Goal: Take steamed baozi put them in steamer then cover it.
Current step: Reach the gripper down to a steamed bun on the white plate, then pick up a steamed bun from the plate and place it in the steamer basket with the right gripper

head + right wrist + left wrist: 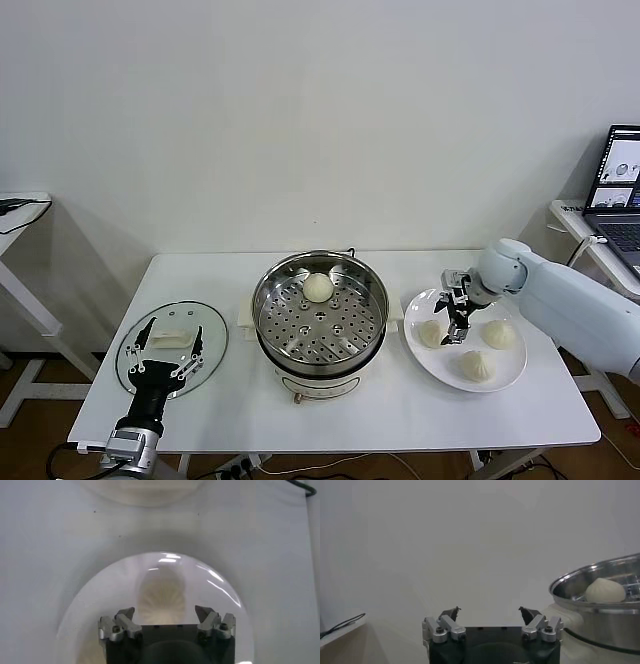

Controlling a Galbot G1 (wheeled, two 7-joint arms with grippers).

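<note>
The steamer (330, 330) stands mid-table on its white base, with one baozi (318, 287) on the far side of its perforated floor. Three more baozi (431, 333) (499, 333) (475, 365) lie on a white plate (440, 362) to its right. My right gripper (450, 325) hovers open just above the plate's left baozi (161, 597), which shows between the jaws and is not gripped. The cover (210, 345) lies flat at the table's left. My left gripper (173, 332) stands open over its white handle and holds nothing. The left wrist view shows that gripper (490, 612), the steamer (600, 610) and its baozi (605, 591).
The white table's front edge (330, 440) runs close below the steamer and plate. A side table with a laptop (620, 185) stands at the far right, and another small table (20, 215) stands at the far left.
</note>
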